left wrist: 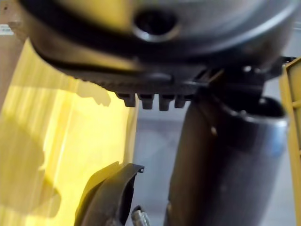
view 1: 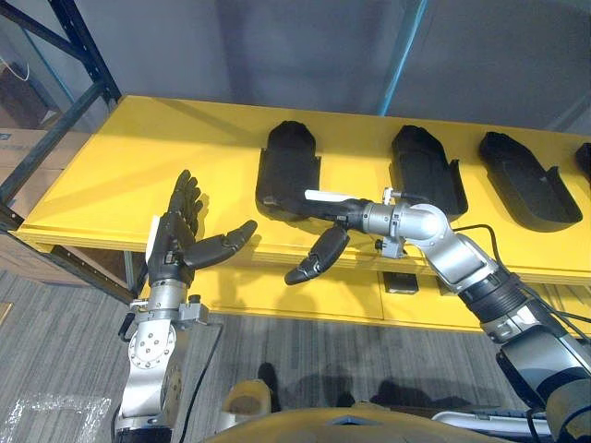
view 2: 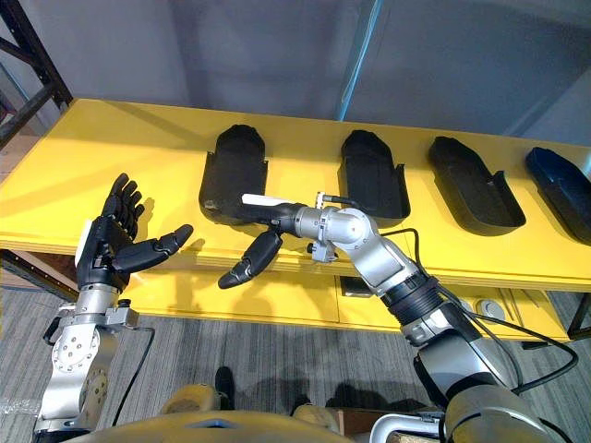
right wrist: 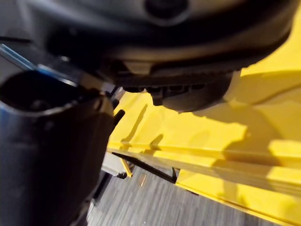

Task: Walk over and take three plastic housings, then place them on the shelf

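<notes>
Several black plastic housings lie in a row on the yellow shelf (view 1: 129, 175): a left one (view 1: 289, 166), a middle one (view 1: 427, 171) and a right one (view 1: 529, 180). A darker one (view 2: 561, 180) lies at the far right edge. My right hand (view 1: 343, 214) reaches to the near end of the left housing, its fingers laid straight on it. Its thumb (view 1: 319, 254) hangs apart below the shelf's front edge. My left hand (view 1: 175, 235) is raised before the shelf's front left, fingers straight up, thumb out, holding nothing. The left housing (left wrist: 110, 197) also shows past that hand.
A dark blue rack upright (view 1: 83, 55) stands at the back left, with a cardboard box (view 1: 28, 148) beside it. Grey carpet (view 1: 55, 341) lies below the shelf, and a clear plastic bag (view 1: 37, 415) lies on it at the lower left.
</notes>
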Motion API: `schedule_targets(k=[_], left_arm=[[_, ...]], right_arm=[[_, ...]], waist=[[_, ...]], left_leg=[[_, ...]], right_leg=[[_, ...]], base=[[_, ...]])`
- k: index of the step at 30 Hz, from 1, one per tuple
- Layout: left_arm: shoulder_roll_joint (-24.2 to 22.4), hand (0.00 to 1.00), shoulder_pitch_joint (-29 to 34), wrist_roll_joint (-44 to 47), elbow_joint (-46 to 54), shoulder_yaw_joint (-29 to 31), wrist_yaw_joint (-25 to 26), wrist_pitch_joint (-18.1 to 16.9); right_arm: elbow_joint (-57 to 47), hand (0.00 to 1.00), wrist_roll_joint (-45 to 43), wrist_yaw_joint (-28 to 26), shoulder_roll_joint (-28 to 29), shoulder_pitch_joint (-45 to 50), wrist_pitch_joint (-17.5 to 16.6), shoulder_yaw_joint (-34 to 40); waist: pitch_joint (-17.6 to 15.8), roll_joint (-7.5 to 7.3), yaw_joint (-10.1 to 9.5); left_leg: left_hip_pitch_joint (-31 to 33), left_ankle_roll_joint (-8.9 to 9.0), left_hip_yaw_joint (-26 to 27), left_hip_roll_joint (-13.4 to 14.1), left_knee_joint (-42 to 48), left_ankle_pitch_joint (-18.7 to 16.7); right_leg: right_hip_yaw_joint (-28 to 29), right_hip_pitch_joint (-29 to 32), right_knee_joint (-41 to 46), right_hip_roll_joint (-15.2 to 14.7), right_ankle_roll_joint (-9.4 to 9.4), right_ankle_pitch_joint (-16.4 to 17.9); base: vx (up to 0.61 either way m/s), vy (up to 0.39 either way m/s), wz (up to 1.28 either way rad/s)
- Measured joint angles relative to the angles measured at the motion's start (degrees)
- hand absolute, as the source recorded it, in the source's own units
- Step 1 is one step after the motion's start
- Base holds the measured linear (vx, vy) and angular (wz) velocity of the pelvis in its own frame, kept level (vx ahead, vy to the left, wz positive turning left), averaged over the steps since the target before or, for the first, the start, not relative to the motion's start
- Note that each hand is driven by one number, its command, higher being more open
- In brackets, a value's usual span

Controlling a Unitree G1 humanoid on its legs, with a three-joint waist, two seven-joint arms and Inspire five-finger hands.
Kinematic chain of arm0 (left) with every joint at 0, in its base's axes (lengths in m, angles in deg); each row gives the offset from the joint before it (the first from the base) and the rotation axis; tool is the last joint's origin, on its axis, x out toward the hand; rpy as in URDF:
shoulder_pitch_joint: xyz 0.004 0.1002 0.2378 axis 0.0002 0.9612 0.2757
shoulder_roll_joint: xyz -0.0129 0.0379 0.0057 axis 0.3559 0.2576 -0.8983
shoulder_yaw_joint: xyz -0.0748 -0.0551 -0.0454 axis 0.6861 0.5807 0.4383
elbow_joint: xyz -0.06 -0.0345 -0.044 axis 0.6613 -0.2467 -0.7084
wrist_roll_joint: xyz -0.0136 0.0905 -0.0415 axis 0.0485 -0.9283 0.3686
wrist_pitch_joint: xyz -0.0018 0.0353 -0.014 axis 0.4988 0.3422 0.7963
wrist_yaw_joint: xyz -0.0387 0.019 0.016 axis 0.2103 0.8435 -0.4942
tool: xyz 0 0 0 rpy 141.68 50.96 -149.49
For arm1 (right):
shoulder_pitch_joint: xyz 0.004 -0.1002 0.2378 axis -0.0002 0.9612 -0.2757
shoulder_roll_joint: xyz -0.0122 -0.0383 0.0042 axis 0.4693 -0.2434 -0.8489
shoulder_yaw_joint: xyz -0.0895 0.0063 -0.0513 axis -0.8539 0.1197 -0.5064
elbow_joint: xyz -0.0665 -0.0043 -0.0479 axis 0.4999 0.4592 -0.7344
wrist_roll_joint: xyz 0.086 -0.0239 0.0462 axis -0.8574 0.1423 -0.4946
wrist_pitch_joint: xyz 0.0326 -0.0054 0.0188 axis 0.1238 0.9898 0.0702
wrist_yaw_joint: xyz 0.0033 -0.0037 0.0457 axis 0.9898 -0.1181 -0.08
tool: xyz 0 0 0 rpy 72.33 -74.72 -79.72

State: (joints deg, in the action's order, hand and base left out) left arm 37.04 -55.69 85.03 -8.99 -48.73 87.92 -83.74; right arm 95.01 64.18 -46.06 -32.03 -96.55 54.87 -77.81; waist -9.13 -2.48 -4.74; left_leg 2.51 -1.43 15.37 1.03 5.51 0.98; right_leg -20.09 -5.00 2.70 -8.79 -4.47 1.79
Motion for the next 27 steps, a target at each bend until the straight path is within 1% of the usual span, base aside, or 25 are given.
schedule_targets(k=[1,2,3,4,6,7,8,9,10,12,14,16,18,19,21,22,23,24,25,27], left_arm=[[-0.20,1.00,0.00,0.01,0.00,0.05,0.04,-0.01],[-0.49,1.00,0.00,0.03,0.00,0.05,0.08,-0.03],[-0.60,1.00,0.00,0.04,-0.02,0.05,0.08,-0.03],[-0.89,1.00,-0.02,0.18,-0.02,0.01,0.06,-0.12],[-1.18,1.00,-0.02,0.31,-0.02,-0.01,0.12,-0.45],[-1.42,1.00,0.01,1.15,-0.02,-0.02,0.19,-0.85],[-1.42,1.00,0.01,1.93,-0.02,-0.08,0.19,-1.18],[-1.44,1.00,0.01,2.15,-0.02,-0.09,0.23,-2.06],[-1.44,1.00,0.03,2.23,-0.02,-0.09,0.28,-2.59],[-1.43,1.00,0.00,2.52,-0.02,-0.08,0.44,-4.47],[-1.43,1.00,0.00,2.58,-0.01,-0.01,0.41,-5.98],[-1.43,1.00,0.02,4.09,0.02,-0.01,0.12,-7.56],[-1.44,1.00,0.12,6.66,0.39,0.32,-0.44,-9.15],[-1.51,1.00,0.24,7.22,0.72,0.43,-0.70,-9.44],[-2.67,1.00,2.65,9.36,4.01,1.71,-2.89,-10.52],[-3.14,1.00,3.34,9.54,5.12,1.92,-3.25,-10.77],[-3.92,1.00,4.48,10.88,7.03,1.94,-4.43,-11.76],[-4.22,1.00,5.01,11.29,8.03,1.93,-4.98,-12.23],[-5.11,1.00,5.45,11.59,10.28,1.73,-6.08,-13.69],[-5.82,1.00,5.37,11.55,12.72,0.37,-6.30,-16.66]], right_arm=[[0.04,1.00,0.10,1.00,-0.04,-0.01,-0.05,0.04],[0.18,1.00,0.44,3.89,-0.15,-0.03,-1.19,0.19],[0.17,1.00,0.92,5.54,-0.13,-0.09,-1.99,0.52],[0.07,1.00,2.07,8.26,-0.08,-0.27,-3.67,2.12],[-0.43,1.00,2.29,13.44,-0.08,-1.06,-5.78,5.74],[-2.10,1.00,2.32,17.30,-0.08,-2.51,-6.12,9.34],[-3.10,1.00,2.32,18.82,-0.09,-3.13,-6.15,10.68],[-5.61,1.00,2.29,21.67,-0.06,-4.02,-6.28,13.59],[-7.07,1.00,2.25,22.79,-0.07,-4.49,-6.34,15.03],[-13.54,1.00,1.70,25.98,-0.06,-4.56,-6.31,20.18],[-18.23,1.00,-0.19,27.49,-0.05,-2.72,-6.30,23.83],[-22.65,1.00,-0.30,29.20,0.16,2.42,-6.40,28.26],[-26.54,1.00,-0.57,31.10,2.17,13.07,-6.75,36.21],[-26.98,1.00,-0.98,31.52,3.34,16.04,-7.07,38.43],[-27.15,1.00,-5.13,33.79,9.24,27.14,-7.41,44.97],[-27.15,1.00,-5.63,34.38,10.80,29.74,-7.41,46.21],[-27.15,1.00,-7.13,35.32,14.16,34.83,-7.41,48.47],[-27.15,1.00,-8.20,35.86,15.85,37.12,-7.41,49.28],[-27.18,1.00,-11.86,37.37,19.97,42.51,-7.42,50.40],[-27.21,1.00,-12.32,40.78,24.91,48.22,-7.53,50.36]], waist=[[0.01,0.00,0.03],[0.01,0.00,0.09],[0.01,0.00,0.15],[0.03,0.02,0.17],[0.05,0.05,0.23],[0.08,0.10,0.28],[0.10,0.12,0.31],[0.12,0.15,0.36],[0.14,0.19,0.41],[0.39,0.37,0.73],[0.61,0.51,1.27],[0.98,0.54,1.72],[1.42,0.71,2.18],[1.46,0.77,2.34],[1.98,1.16,4.12],[2.11,1.32,4.65],[2.39,1.74,5.77],[2.52,1.91,6.39],[2.85,2.36,7.51],[2.99,2.62,9.37]], left_leg=[[0.00,0.00,0.00,-0.02,0.01,0.00],[0.00,0.00,-0.02,-0.08,0.01,0.00],[0.00,0.00,-0.02,-0.11,0.00,0.00],[0.00,0.00,-0.04,-0.17,0.01,0.00],[0.00,0.02,-0.08,-0.26,0.01,-0.02],[0.00,0.07,-0.09,-0.28,0.07,-0.06],[0.00,0.09,-0.09,-0.28,0.09,-0.08],[0.00,0.16,-0.09,-0.26,0.15,-0.14],[0.00,0.22,-0.08,-0.25,0.21,-0.20],[0.00,0.28,-0.02,-0.27,0.22,-0.31],[0.00,0.33,0.03,-0.30,0.21,-0.38],[0.00,0.36,0.19,-0.31,0.18,-0.51],[0.00,0.52,0.89,-0.26,0.08,-0.90],[0.00,0.54,1.09,-0.26,0.00,-0.96],[0.01,0.55,2.46,-0.26,-0.84,-1.07],[0.01,0.55,2.96,-0.23,-0.93,-1.17],[0.00,0.46,3.87,-0.13,-0.94,-1.29],[-0.03,0.38,4.40,-0.04,-0.85,-1.28],[-0.19,0.44,6.22,0.39,-0.70,-1.70],[-0.86,0.44,8.38,0.91,-0.74,-2.18]], right_leg=[[0.00,-0.01,0.00,0.01,-0.12,-0.08],[0.00,-0.01,-0.02,0.02,-0.23,-0.15],[0.00,-0.02,-0.03,0.02,-0.30,-0.20],[0.01,-0.06,-0.09,-0.01,-0.37,-0.25],[0.04,-0.13,-0.22,-0.05,-0.43,-0.30],[0.05,-0.25,-0.39,-0.06,-0.46,-0.36],[0.06,-0.30,-0.53,-0.03,-0.46,-0.45],[0.08,-0.42,-0.80,0.01,-0.44,-0.56],[0.09,-0.43,-0.80,0.01,-0.43,-0.56],[0.13,-0.44,-0.83,-0.02,-0.42,-0.55],[0.14,-0.44,-0.83,-0.07,-0.41,-0.54],[0.24,-0.40,-0.85,-0.11,-0.15,-0.37],[1.07,0.00,-0.88,-0.12,-0.04,-0.29],[1.41,0.16,-0.88,-0.13,-0.04,-0.30],[2.60,1.31,-0.86,-0.19,-0.15,-0.41],[3.11,1.64,-0.84,-0.19,-0.14,-0.46],[4.18,2.18,-0.88,-0.17,-0.23,-0.57],[4.92,2.41,-0.90,-0.15,-0.37,-0.68],[6.58,3.19,-0.93,0.10,-0.60,-1.23],[9.07,3.66,-1.11,0.57,-0.54,-1.71]], base=[[0.03,-0.001,0.00],[0.00,0.000,0.00],[0.03,0.002,0.01],[0.00,0.000,0.00],[0.00,0.000,0.00],[0.00,0.000,0.00],[0.00,0.000,0.00],[0.00,0.000,0.00],[0.00,0.000,0.00],[0.00,0.000,0.00],[0.00,0.000,0.00],[0.01,0.007,-0.03],[0.01,0.016,-0.14],[0.00,0.022,-0.19],[0.01,0.027,-0.27],[0.04,0.027,-0.37],[0.05,0.023,-0.33],[0.05,0.012,-0.57],[0.06,0.003,-0.59],[0.06,-0.004,-0.70]])
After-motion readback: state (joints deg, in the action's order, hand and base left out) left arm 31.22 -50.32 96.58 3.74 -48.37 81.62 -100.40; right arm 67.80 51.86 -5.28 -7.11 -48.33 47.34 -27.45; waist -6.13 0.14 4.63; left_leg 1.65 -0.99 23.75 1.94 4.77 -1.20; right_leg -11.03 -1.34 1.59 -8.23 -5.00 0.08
